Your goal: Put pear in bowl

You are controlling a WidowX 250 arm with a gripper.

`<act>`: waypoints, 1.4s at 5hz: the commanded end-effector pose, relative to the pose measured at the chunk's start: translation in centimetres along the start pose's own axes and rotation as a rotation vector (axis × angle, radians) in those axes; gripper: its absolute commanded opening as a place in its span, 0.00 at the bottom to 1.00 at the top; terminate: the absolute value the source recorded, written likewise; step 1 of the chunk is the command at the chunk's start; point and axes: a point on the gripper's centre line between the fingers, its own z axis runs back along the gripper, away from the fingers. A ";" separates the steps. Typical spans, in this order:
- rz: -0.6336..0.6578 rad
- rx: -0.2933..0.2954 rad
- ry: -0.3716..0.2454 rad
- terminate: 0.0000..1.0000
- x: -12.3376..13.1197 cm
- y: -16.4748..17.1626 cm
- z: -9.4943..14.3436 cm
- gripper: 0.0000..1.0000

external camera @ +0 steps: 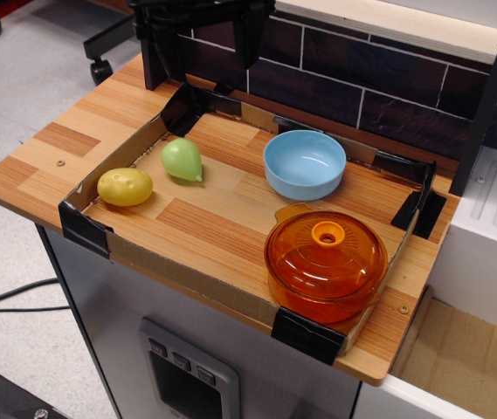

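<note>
Sideways, the pear points its taper toward the bowl.

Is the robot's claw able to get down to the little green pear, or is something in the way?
Probably yes. The pear lies bare on the tray floor, apart from the yellow fruit and the bowl, with nothing over it. The gripper hangs above and behind it, its fingers spread; only the low tray wall is nearby.

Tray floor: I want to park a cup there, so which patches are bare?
Bare wood runs down the middle, bordered by pear, lemon, bowl and pot, reaching the front wall. The back left corner behind the pear is bare too. Crowded: the right side, where bowl and pot nearly meet.
</note>
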 end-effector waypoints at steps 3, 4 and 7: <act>-0.280 0.082 0.040 0.00 0.8 3.5 -4.0 1.00; -0.280 0.094 0.013 0.00 0.9 3.8 -4.9 1.00; -0.312 0.161 -0.022 0.00 1.4 3.9 -8.6 1.00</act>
